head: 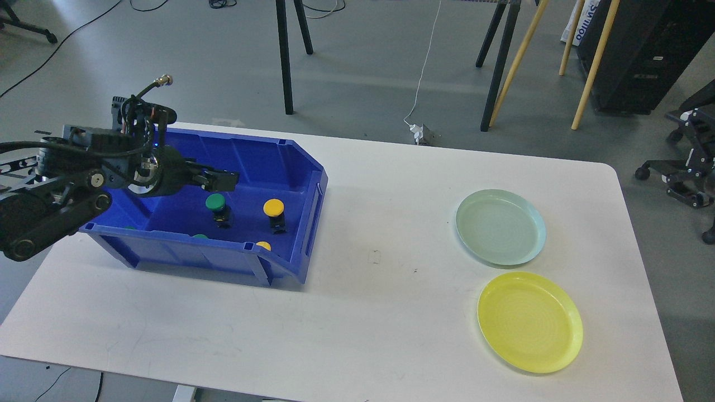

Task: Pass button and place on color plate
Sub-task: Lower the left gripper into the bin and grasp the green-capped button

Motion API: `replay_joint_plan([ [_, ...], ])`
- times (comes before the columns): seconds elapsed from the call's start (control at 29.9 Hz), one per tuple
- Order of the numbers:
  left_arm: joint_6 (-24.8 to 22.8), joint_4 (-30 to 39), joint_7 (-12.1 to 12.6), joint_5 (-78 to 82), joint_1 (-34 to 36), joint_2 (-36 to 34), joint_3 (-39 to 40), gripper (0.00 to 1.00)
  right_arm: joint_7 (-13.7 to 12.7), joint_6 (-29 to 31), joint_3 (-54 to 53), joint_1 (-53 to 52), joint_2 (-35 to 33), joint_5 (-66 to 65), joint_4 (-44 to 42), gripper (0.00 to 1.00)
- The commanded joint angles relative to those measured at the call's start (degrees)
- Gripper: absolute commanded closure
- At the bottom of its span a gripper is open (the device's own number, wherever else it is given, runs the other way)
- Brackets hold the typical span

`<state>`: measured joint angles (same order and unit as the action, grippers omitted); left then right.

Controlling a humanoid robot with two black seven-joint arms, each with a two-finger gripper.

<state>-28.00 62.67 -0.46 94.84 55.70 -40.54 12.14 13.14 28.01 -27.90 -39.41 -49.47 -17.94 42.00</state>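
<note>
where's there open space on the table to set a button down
Bare tabletop runs between the blue bin and the two plates; the green plate and yellow plate hold nothing. The bin is crowded: buttons and the left gripper.

I'm seeing the blue bin's [313, 223] tall walls hemming its buttons. Right of it, bare table [385, 290] is lying open toward the plates [500, 226].

Glossy plastic bin [301, 223], smooth matt white table [363, 312].
</note>
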Motion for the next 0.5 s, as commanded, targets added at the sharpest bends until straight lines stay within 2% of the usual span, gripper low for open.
replay_joint_plan([
  [0.0,0.00,-4.12,-0.59,1.31,-1.12,2.04,-0.19,0.01,0.04,-0.01,0.21,0.38,-0.19,-0.16,2.73,0.01],
  [0.2,0.00,-9.57,-0.86,1.40,-1.39,5.11,-0.45,0.01,0.04,-0.01,0.30,0.38,-0.54,-0.43,6.60,0.01],
  [0.33,0.00,-14.14,-1.91,1.31,-1.39,8.71,-1.94,0.01,0.04,-0.01,0.39,0.47,-0.54,-0.51,6.95,0.01],
  [0.47,0.00,-15.82,-2.09,1.04,-1.39,10.65,-1.95,0.01,0.04,-0.01,0.48,0.56,-0.54,-0.51,6.86,0.01],
])
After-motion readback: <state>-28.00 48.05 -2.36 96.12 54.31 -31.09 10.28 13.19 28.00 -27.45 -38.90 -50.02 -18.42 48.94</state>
